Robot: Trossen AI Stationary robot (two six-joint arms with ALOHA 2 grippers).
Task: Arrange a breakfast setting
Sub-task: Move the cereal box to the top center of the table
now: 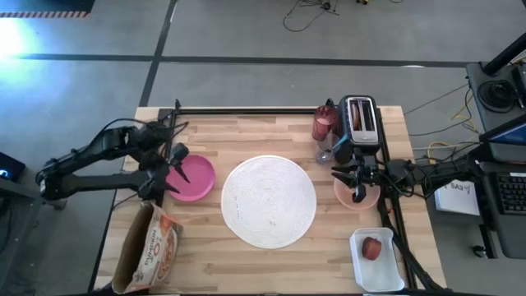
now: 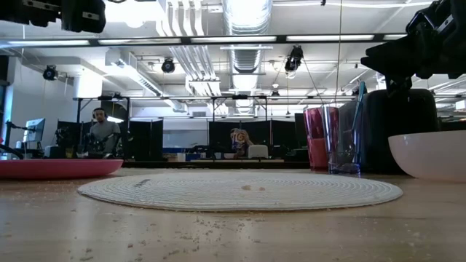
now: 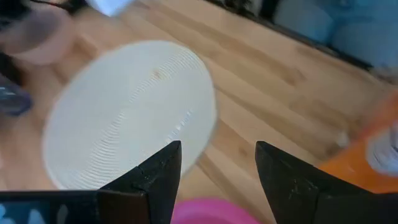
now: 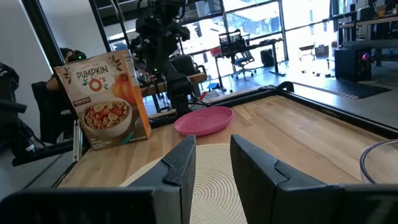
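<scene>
Foreground: crumbs dot the bare wooden table (image 2: 233, 233) at the low camera's edge.
Centrepiece: large round white placemat (image 1: 269, 201), ribbed like woven matting, lies flat mid-table.
Magenta plate: smaller magenta plate (image 1: 194, 178) sits just to the white placemat's left, apart from it.
Left gripper: left gripper (image 1: 176, 168) hovers over the magenta plate, jaws about half open and empty.
Right gripper: right gripper (image 1: 358, 182) hangs above the translucent peach bowl (image 1: 366, 197), jaws parted by a narrow gap, gripping nothing.
Bowl: rests just to the white placemat's right.
Drinkware: pink translucent tumbler (image 1: 325, 123) stands at the far edge beside a clear glass (image 2: 345, 136) and a toaster (image 1: 360, 120).
Fruit: small red fruit (image 1: 372, 247) lies in a white tray (image 1: 377, 275) at the near right corner.
Cereal: box (image 1: 148, 247) stands at the near left.
Background: a seated person (image 2: 102, 131) in the room beyond.
</scene>
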